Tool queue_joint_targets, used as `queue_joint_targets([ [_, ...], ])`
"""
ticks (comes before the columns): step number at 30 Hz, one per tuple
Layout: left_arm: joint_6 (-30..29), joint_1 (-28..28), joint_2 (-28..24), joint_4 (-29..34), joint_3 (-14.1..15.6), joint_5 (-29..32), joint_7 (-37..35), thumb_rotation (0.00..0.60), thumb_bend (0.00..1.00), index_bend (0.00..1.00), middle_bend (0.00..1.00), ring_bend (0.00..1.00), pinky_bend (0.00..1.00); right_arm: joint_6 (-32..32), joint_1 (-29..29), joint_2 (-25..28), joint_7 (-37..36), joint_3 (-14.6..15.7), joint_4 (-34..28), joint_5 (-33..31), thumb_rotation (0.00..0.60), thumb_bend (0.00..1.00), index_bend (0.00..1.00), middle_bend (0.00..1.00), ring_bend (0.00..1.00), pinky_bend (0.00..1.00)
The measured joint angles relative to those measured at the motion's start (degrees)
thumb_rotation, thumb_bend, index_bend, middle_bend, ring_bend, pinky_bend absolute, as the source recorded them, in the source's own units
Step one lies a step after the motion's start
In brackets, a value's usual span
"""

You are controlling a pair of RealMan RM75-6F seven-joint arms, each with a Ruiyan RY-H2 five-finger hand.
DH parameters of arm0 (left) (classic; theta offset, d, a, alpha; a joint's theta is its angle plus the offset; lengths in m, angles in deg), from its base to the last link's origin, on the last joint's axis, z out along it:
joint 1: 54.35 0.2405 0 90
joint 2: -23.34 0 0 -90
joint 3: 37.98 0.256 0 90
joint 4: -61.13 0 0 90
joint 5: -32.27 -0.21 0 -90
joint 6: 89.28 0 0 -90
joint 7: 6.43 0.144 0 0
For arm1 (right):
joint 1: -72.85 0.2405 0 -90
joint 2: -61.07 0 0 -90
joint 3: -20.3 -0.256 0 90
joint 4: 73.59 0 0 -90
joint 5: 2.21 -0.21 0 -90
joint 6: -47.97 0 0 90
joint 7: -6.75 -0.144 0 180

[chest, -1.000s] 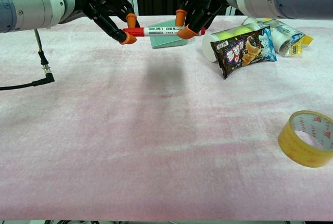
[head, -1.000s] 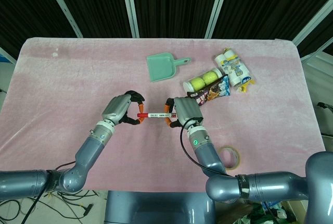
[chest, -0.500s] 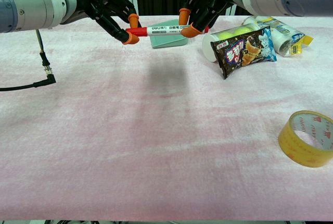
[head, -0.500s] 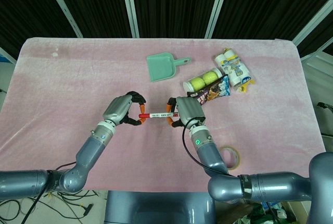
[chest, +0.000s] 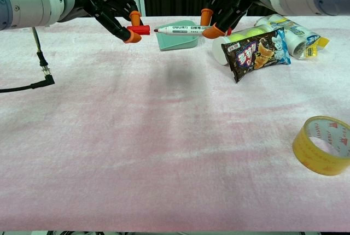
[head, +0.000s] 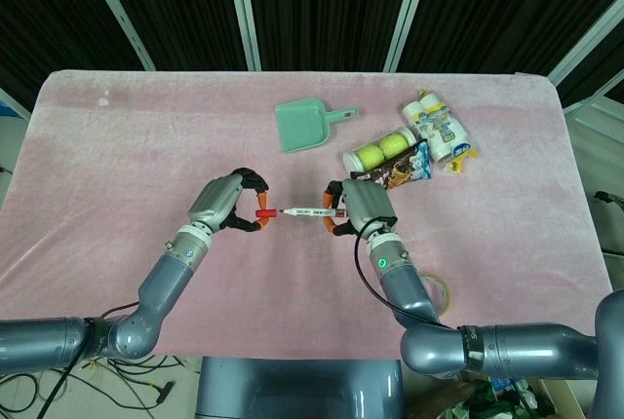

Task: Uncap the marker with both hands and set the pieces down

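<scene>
- Left hand (head: 226, 207): pinching the small red plastic marker cap (chest: 139, 29) between orange-tipped fingertips (chest: 131, 37), held up off the pink fabric-covered table (head: 117, 156). Sits at about 9 o'clock from the marker body.
- Cap and nib are apart; a small gap shows between them in both views. Uncapping looks done.
- White cylindrical marker body with printed label (chest: 180, 28): roughly level, exposed nib pointing at the cap, in the air near table centre.
- Right hand (head: 359, 207): pinching the marker body at its rear end, other fingers curled in around it.
- Left to do, as I read it: lower both pieces and release them on the cloth. Neither is down yet.
- Clutter at 1–2 o'clock from the marker: teal plastic dustpan (head: 304, 125), clear tube of yellow-green tennis balls (head: 382, 151), dark snack packet (chest: 257, 51), white-yellow wrapped pack (head: 439, 130).
- Yellowish tape roll (chest: 324, 145) at 4–5 o'clock, near the right forearm.
- Bare cloth below both hands looks fine for set-down.
</scene>
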Motion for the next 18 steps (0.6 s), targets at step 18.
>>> queue_joint_targets([
  [18,4.61,4.81,-5.13,-2.72,2.39,-6.90,-6.08,0.600,0.43,0.66,0.32,0.13,0.22,5.11,-5.90,8.31,-5.55,2.59,-1.50,2.97,0.600,0.66,0.94,0.51,0.40,0.26],
])
